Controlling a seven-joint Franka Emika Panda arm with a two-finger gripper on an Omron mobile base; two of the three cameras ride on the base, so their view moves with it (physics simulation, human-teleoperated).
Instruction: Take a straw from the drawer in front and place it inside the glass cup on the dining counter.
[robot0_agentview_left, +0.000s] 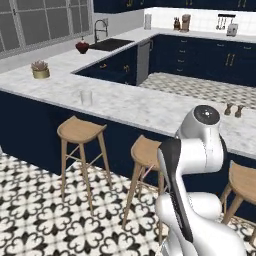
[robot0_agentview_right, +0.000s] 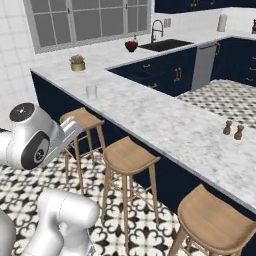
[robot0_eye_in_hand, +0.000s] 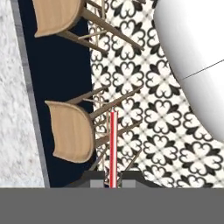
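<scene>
In the hand view my gripper (robot0_eye_in_hand: 113, 181) is shut on the straw (robot0_eye_in_hand: 113, 144), a thin pink-red stick that rises straight from between the dark fingertips (robot0_eye_in_hand: 97, 178), over the tiled floor and a stool. The glass cup (robot0_agentview_left: 86, 97) (robot0_agentview_right: 91, 91), small and clear, stands upright on the dining counter (robot0_agentview_left: 150, 107) (robot0_agentview_right: 165, 125) near its front edge, above the leftmost stool. The counter's marble edge (robot0_eye_in_hand: 15, 109) runs along the left of the hand view, over navy panels. The drawer is closed, below the counter near the sink.
Three wooden stools (robot0_agentview_left: 80, 131) (robot0_agentview_right: 129, 156) (robot0_agentview_right: 215, 222) line the counter's front. A tan pot with a succulent (robot0_agentview_left: 40, 70) (robot0_agentview_right: 77, 63) stands beyond the cup. Two small shakers (robot0_agentview_left: 233, 110) (robot0_agentview_right: 233, 129) sit further right on the counter. Patterned floor tiles (robot0_agentview_left: 40, 215) lie below.
</scene>
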